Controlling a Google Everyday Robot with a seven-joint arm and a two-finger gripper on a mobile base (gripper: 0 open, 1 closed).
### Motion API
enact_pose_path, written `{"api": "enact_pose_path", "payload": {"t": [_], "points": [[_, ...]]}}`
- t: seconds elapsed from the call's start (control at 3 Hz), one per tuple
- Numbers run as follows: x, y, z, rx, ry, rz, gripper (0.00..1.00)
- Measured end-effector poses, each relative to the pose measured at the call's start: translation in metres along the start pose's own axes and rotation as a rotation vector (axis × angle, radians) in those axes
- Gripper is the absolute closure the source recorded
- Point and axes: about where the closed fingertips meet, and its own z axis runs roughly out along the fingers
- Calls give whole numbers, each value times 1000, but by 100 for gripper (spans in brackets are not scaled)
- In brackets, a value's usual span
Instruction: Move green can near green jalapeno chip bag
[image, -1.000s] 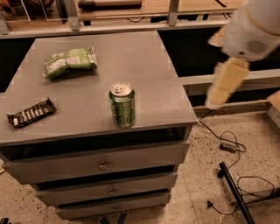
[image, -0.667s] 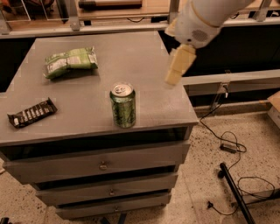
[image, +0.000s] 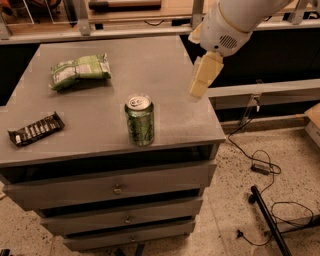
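Nearest the camera, below and to the left of the jaws in this view, are the grey metal drawers (image: 115, 187) stacked under the grey flat-topped counter (image: 165, 60); each drawer front carries a small knob; off to the right, lower than the jaws and on the speckled floor, lie loose black cables (image: 260, 167).

The green drink can with pale markings and a silver pull-tab top (image: 139, 122) stands upright on the counter near its front edge, to the left of the jaws, nearer the camera than they are, and well apart from them; further left again, close to the counter's left edge, lies the dark flat snack bar wrapper (image: 36, 129), set at a slant.

The gripper (image: 204, 79), pale cream and blocky, hangs from the bulky white arm (image: 235, 20) above the counter's right-hand part, pointing down and tilted to the left; it touches nothing; I cannot tell how far the jaws are parted, and nothing shows in their hold.

Beyond the can, far to the left of the jaws, the small crinkled light-green jalapeno chip bag with white patches (image: 80, 71) lies flat on the counter; the can and the bag are well apart.
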Motion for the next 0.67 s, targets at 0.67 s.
{"api": "enact_pose_path", "payload": {"t": [0.67], "points": [[-61, 58, 52, -171, -403, -136, 0]]}}
